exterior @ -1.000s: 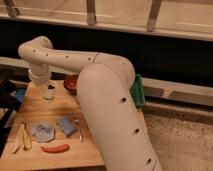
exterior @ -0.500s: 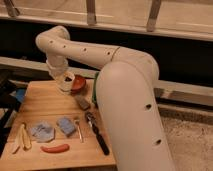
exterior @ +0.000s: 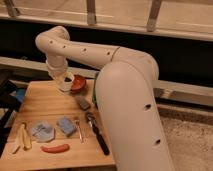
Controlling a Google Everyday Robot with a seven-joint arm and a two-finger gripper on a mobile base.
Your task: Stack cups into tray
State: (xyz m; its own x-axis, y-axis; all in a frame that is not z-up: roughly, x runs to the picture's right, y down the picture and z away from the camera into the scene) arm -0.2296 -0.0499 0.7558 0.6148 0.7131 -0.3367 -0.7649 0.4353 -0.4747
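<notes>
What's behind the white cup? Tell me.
The red-brown bowl, partly covered by the white cup. The hand is at the cup's top; the arm hides whatever lies beyond.

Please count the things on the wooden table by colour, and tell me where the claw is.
White: 1, cup, at the claw near the table's back edge
Red-brown: 1, bowl
Red: 1, sausage-shaped thing
Yellow: 1, banana
Blue-grey: 2, cloths
Dark: 2, tools
Silver: 1, fork or spoon
Total: at least 9

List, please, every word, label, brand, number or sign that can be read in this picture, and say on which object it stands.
None: no readable text anywhere.
White robot arm: only dark round holes, no lettering.
White tapered cup, at the hand over the wooden table: plain.
Red-brown bowl, red sausage-shaped toy, black-handled tool: no marks visible.
</notes>
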